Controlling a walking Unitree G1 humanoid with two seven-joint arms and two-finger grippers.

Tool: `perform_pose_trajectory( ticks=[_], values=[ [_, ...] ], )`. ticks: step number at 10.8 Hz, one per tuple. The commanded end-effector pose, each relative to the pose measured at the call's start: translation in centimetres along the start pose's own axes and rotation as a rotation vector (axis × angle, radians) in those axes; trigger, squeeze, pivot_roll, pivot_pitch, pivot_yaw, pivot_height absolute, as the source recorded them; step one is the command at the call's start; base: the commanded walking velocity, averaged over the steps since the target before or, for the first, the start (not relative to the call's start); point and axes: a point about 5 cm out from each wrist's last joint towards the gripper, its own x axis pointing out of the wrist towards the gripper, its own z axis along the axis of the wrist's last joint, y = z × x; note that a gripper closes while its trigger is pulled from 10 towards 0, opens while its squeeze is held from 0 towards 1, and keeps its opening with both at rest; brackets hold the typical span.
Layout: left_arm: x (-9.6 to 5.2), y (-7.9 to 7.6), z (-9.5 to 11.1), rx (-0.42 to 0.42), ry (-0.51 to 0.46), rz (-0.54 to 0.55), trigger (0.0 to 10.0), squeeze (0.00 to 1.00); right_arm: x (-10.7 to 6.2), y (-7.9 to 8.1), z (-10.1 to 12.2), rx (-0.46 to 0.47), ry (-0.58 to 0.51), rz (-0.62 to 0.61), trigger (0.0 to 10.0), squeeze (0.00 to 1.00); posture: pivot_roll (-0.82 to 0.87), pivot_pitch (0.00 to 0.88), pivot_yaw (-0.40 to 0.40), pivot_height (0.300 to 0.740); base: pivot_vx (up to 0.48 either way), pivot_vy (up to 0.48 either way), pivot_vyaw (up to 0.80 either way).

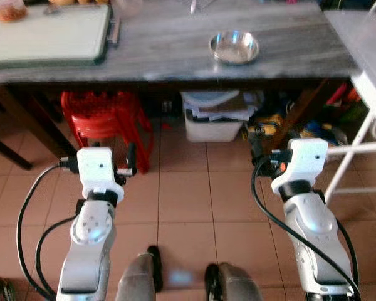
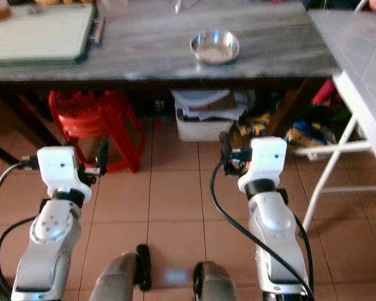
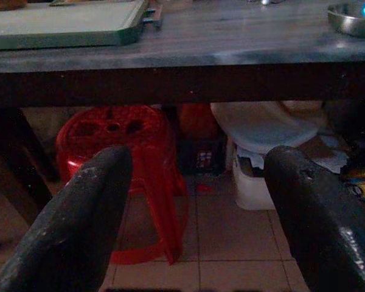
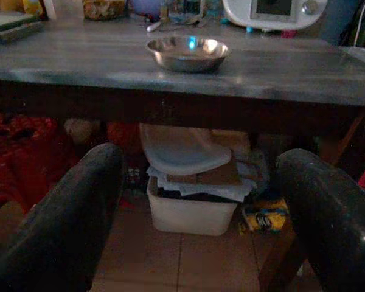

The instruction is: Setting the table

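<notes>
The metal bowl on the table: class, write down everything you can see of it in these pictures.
The metal bowl is small, round and shallow, of shiny silvery metal that looks like steel, with a thin rim and light glinting inside. It looks empty. It stands upright on the grey wood-grain table, near the front edge and towards the robot's right, with nothing else touching it. A pale tray lies well off to its left. Neither gripper is near it; both are held low, in front of the table.

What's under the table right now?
Under the grey table stand a red plastic stool and a white bin stacked with a lid and papers. Colourful clutter sits further right; the bin's contents stay covered.
</notes>
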Motion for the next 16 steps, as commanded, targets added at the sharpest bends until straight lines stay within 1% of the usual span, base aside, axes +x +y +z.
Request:
perform_pose_trajectory(
  ticks=[1, 2, 4, 6, 8, 9, 10, 11, 12, 13, 14, 16],
  values=[
    [-0.14, 0.2, 0.23, 0.0, -0.011, -0.018, 10.0, 0.0, -0.08, 0.1, -0.15, 0.008, 0.004, 0.008, 10.0, 0.0, -0.03, 0.179, -0.008, 0.74, 0.0, 0.0, 0.0],
    [-0.17, 0.02, 0.31, 0.012, -0.01, -0.041, 10.0, 0.0, 0.03, 0.38, 0.05, -0.014, -0.007, 0.027, 10.0, 0.0, -0.03, 0.177, -0.005, 0.74, 0.0, 0.0, 0.0],
    [-0.27, -0.3, 0.27, -0.009, -0.005, -0.054, 10.0, 0.0, 0.02, 0.24, 0.03, -0.002, -0.006, 0.016, 10.0, 0.0, -0.03, 0.179, -0.003, 0.74, 0.0, -0.48, 0.0],
    [-0.3, -0.22, 0.27, -0.006, -0.005, -0.054, 10.0, 0.0, -0.02, -0.11, -0.06, 0.0, -0.002, -0.008, 10.0, 0.0, -0.03, 0.178, -0.002, 0.74, 0.0, -0.48, 0.0],
    [-0.28, -0.21, 0.34, -0.003, -0.007, -0.053, 10.0, 0.0, 0.11, -0.01, -0.14, -0.003, 0.003, -0.001, 10.0, 0.0, -0.03, 0.183, -0.004, 0.74, 0.0, -0.48, 0.0],
    [-0.33, -0.22, 0.27, 0.0, -0.006, -0.052, 10.0, 0.0, 0.15, 0.16, -0.18, -0.018, 0.005, 0.002, 10.0, 0.0, -0.03, 0.182, -0.005, 0.74, 0.0, -0.48, 0.0],
    [-0.34, -0.22, 0.26, 0.001, -0.006, -0.049, 10.0, 0.0, 0.26, 0.12, -0.34, -0.062, 0.013, -0.02, 10.0, 0.0, -0.03, 0.181, -0.007, 0.74, 0.0, -0.48, 0.0],
    [-0.32, -0.21, 0.28, 0.005, -0.009, -0.044, 10.0, 0.0, 0.39, 0.11, -0.52, -0.063, 0.015, -0.023, 10.0, 0.0, -0.03, 0.181, -0.006, 0.74, 0.0, -0.48, 0.0],
    [-0.36, 0.0, 0.32, 0.049, -0.007, -0.011, 10.0, 0.0, 0.48, 0.19, -0.52, -0.042, 0.015, -0.022, 10.0, 0.0, -0.03, 0.182, -0.003, 0.74, 0.0, -0.371, 0.0],
    [-0.44, 0.17, 0.22, 0.067, -0.008, -0.007, 10.0, 0.0, 0.51, 0.15, -0.42, -0.05, 0.0, -0.047, 10.0, 0.0, -0.03, 0.185, 0.0, 0.74, 0.0, -0.345, 0.0],
    [-0.52, 0.33, 0.04, 0.069, 0.0, -0.006, 10.0, 0.0, 0.43, 0.29, -0.49, -0.065, 0.001, -0.037, 10.0, 0.0, -0.03, 0.181, 0.008, 0.74, 0.0, -0.322, 0.0],
    [-0.9, 0.69, -0.37, 0.042, 0.027, 0.012, 10.0, 0.0, 0.52, 0.44, -0.3, -0.047, -0.012, -0.007, 10.0, 0.0, -0.02, 0.184, 0.008, 0.74, 0.0, -0.401, 0.0]
  ],
)
